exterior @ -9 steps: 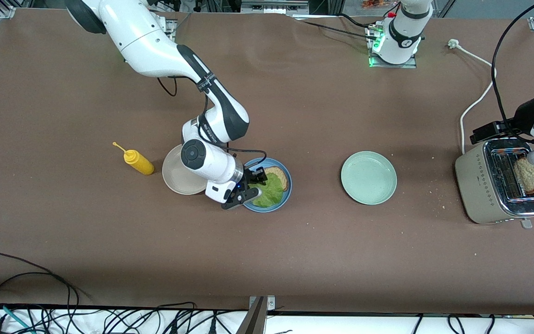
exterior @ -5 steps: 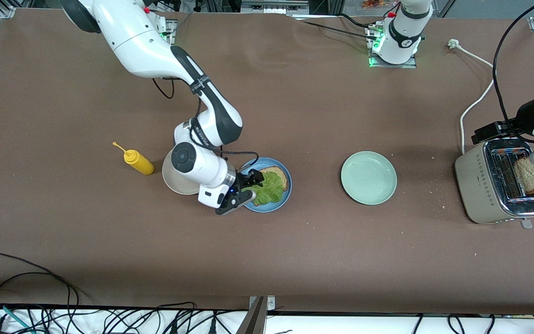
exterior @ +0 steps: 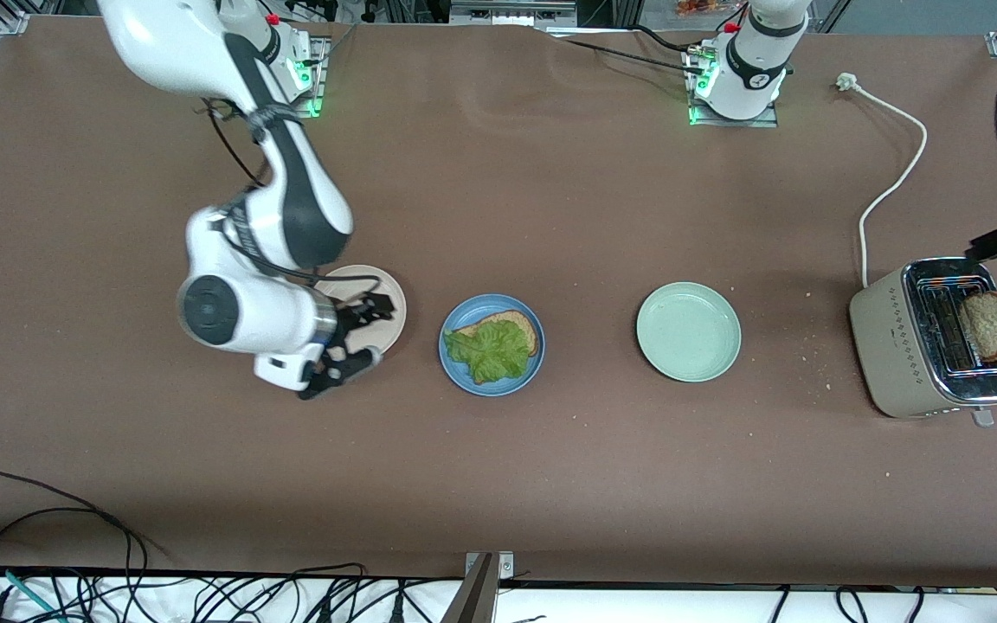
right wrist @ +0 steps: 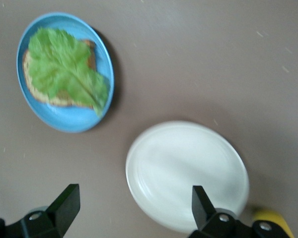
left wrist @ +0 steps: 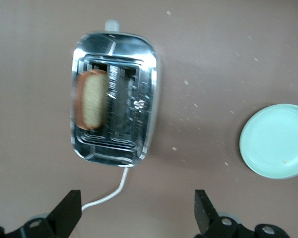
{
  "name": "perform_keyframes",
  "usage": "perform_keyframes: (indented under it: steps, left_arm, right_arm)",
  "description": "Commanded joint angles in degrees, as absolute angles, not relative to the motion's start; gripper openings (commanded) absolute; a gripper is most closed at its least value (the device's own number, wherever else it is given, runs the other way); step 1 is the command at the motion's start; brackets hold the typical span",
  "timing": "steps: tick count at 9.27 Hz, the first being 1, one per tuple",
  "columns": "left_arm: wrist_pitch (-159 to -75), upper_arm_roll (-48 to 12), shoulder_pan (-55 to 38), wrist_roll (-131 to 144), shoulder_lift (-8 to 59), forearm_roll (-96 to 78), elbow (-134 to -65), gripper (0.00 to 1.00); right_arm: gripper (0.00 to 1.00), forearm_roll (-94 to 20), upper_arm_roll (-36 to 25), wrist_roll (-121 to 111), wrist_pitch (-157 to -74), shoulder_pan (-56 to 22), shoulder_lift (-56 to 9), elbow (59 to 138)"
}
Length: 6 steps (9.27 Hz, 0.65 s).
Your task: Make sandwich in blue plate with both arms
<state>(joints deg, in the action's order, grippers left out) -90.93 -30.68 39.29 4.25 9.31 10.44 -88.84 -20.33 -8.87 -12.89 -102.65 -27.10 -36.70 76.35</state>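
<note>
Right gripper wide over beige plate, left gripper wide above toaster

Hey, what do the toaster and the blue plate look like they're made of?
The beige two-slot toaster seems to have a matte plastic or painted body and a shiny metal top, which reflects light like chrome. The round blue plate looks like smooth, slightly glossy plastic or melamine, though glazed ceramic is possible.

Brown table bears beige plate, blue plate, green plate, toaster, white cable.
</note>
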Motion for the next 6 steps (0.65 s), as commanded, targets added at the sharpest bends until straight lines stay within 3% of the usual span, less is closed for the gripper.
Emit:
perform_keyframes:
  steps: [1, 4, 6]
  left_arm:
    - [-99.36, -31.11, 46.12, 0.62, 12.02, 11.51, -88.59, 1.0]
    - [-110.1, -31.11, 48.25, 1.05, 18.7, 11.6, -88.68, 1.0]
    - [-111.53, -31.03, 48.51, 1.41, 23.09, 11.6, -88.68, 1.0]
  right_arm:
    - [1.0, -15.34, -16.33, -19.47, -87.59, -27.42, -28.15, 78.66]
    - [1.0, -2.87, -22.31, -27.86, -86.03, -27.51, -17.62, 89.77]
    - [1.0, 0.35, -27.3, -35.62, -93.56, -27.42, -11.71, 100.58]
